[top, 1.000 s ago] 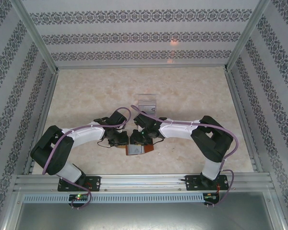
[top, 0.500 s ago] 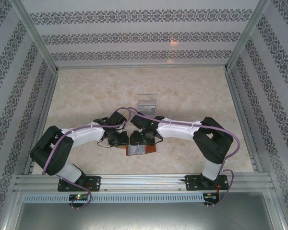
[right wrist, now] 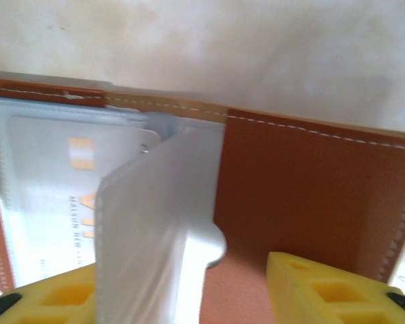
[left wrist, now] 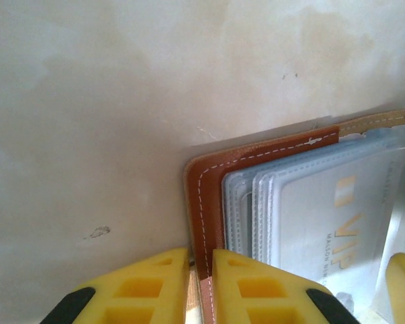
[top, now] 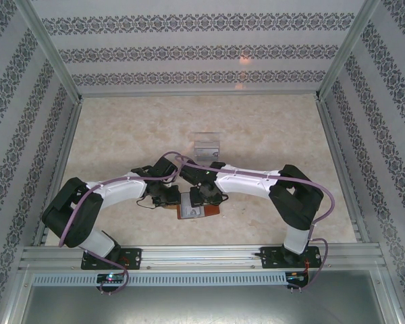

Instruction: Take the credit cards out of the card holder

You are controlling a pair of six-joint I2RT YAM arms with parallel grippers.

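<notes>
Left wrist view shows you the holder (left wrist: 206, 182) lying open on the table (left wrist: 88, 101). Your left gripper (left wrist: 200, 260) is clenched on its leather edge at 6 o'clock of the frame. A pale VIP card (left wrist: 331, 223) sits tucked inside the holder, so by my judgement at least one card is still left to pull.

In the right wrist view your right gripper (right wrist: 182, 270) is released. Its jaws are apart on either side of a clear sleeve (right wrist: 155, 223) that stands up from the fold, unpinched. That sleeve covers the card's near edge and looks like your obstacle. From above, a clear box (top: 207, 147) stands at 12 o'clock of the holder, apart from it.
</notes>
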